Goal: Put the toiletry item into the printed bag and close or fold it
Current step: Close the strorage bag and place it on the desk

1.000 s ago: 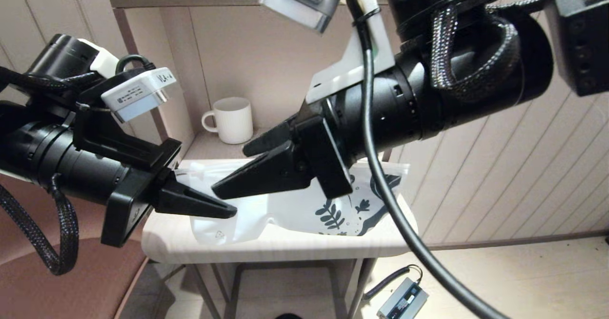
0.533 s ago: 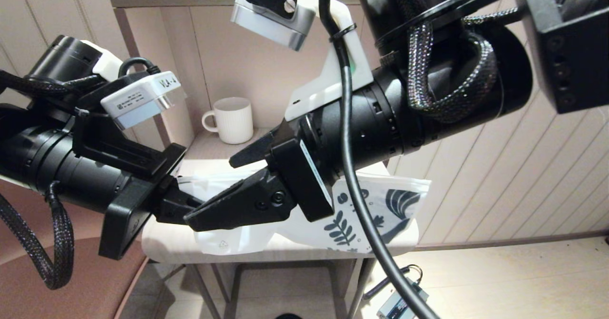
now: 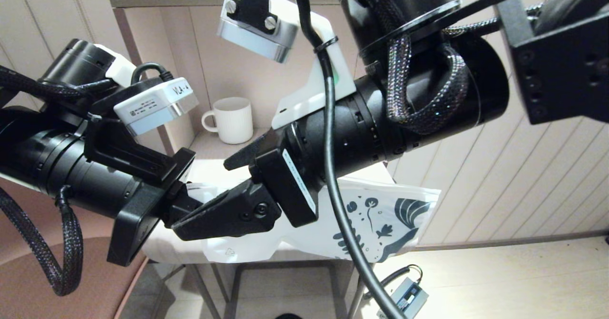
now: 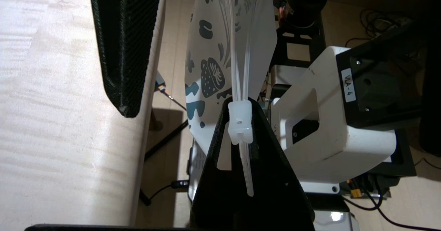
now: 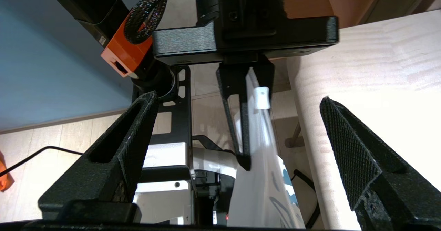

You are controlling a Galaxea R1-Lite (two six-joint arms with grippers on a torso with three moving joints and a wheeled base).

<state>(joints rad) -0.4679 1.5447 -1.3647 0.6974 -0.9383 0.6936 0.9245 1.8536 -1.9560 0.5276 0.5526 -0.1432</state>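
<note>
The printed bag (image 3: 380, 214) is white with dark blue leaves and hangs over the front edge of the small table (image 3: 164, 247). My left gripper (image 3: 186, 206) is shut on the bag's zip strip, just behind the white slider (image 4: 238, 126). The bag (image 4: 220, 52) stretches away from that grip. My right gripper (image 3: 202, 198) is open and straddles the held end, one finger above and one in front. In the right wrist view its fingers (image 5: 134, 134) stand wide apart around the left gripper (image 5: 245, 86) and the bag (image 5: 262, 182). The toiletry tube is not visible.
A white ribbed mug (image 3: 233, 119) stands on the shelf behind the table. A reddish seat (image 3: 43, 290) is at the lower left. A small grey device with a cable (image 3: 402, 300) lies on the floor under the table's right side.
The bag has been dragged forward and now hangs over the table's front edge, printed end further right. The open right gripper has moved left and down over the left gripper's fingers.
</note>
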